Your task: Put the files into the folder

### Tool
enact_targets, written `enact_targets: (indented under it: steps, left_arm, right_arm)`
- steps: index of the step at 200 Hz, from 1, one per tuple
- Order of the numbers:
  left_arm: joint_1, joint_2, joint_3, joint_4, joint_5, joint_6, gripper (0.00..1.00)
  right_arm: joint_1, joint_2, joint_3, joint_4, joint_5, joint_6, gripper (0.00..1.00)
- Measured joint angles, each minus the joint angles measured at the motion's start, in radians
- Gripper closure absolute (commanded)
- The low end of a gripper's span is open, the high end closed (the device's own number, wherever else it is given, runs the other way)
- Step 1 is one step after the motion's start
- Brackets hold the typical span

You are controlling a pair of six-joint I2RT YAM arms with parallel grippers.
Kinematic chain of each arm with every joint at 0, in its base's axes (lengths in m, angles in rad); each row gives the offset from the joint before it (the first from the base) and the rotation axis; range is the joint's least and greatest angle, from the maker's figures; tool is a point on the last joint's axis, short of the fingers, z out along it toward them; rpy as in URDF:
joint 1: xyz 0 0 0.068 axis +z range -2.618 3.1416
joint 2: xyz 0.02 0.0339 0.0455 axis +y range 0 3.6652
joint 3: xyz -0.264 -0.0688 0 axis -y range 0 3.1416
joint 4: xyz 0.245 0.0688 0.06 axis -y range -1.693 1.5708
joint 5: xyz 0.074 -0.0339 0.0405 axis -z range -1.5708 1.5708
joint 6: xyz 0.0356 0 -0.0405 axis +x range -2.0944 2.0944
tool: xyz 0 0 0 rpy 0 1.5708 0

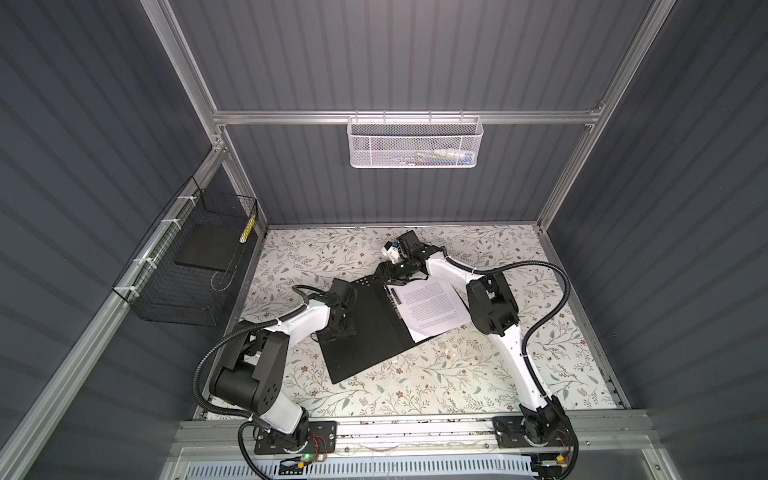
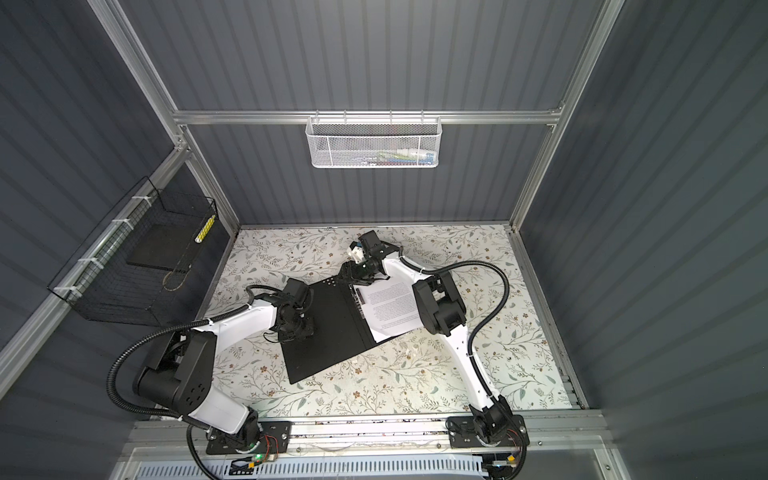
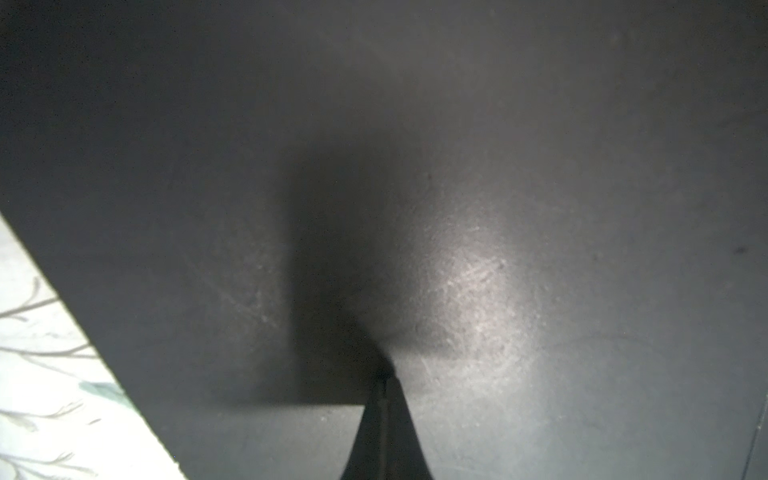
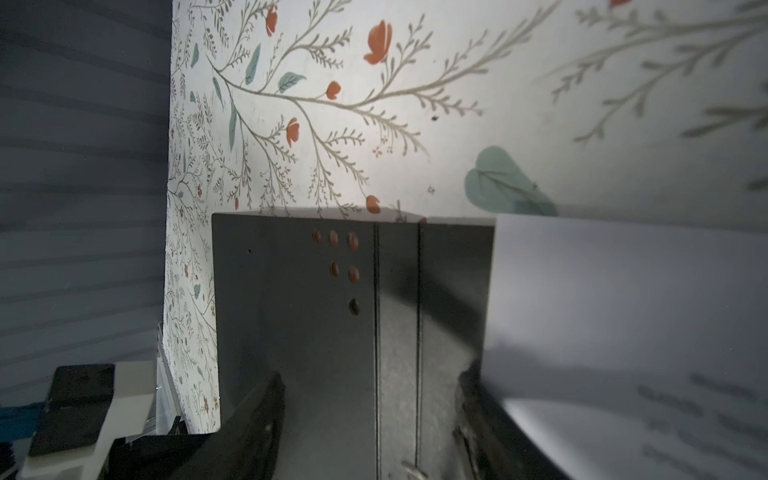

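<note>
My closed left pincer (image 3: 383, 380) pins the open folder (image 1: 365, 332) flat while my open right pincer (image 4: 370, 374) straddles its spine, with the papers (image 1: 432, 303), I judge, needing squaring inside next.

The folder (image 1: 365, 332) lies open near the middle of the table (image 1: 436, 374), turned at an angle. The files (image 1: 432, 307) lie on its right half, against the spine clip (image 1: 393, 297). The left gripper (image 1: 337, 331) stands on the left half. The right gripper (image 1: 392, 277) sits over the spine's far end.
</note>
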Motion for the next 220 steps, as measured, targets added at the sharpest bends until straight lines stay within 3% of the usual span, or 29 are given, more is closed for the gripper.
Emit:
enact_targets:
  steps: [107, 220]
  left_arm:
    - [0.0, -0.006, -0.007, 0.007, 0.0, 0.0, 1.0]
    - [0.0, -0.006, -0.008, 0.01, -0.001, 0.0, 1.0]
  right_arm:
    - [0.001, 0.001, -0.006, 0.013, -0.181, 0.016, 0.34]
    - [0.003, -0.276, -0.301, 0.056, -0.243, 0.024, 0.37]
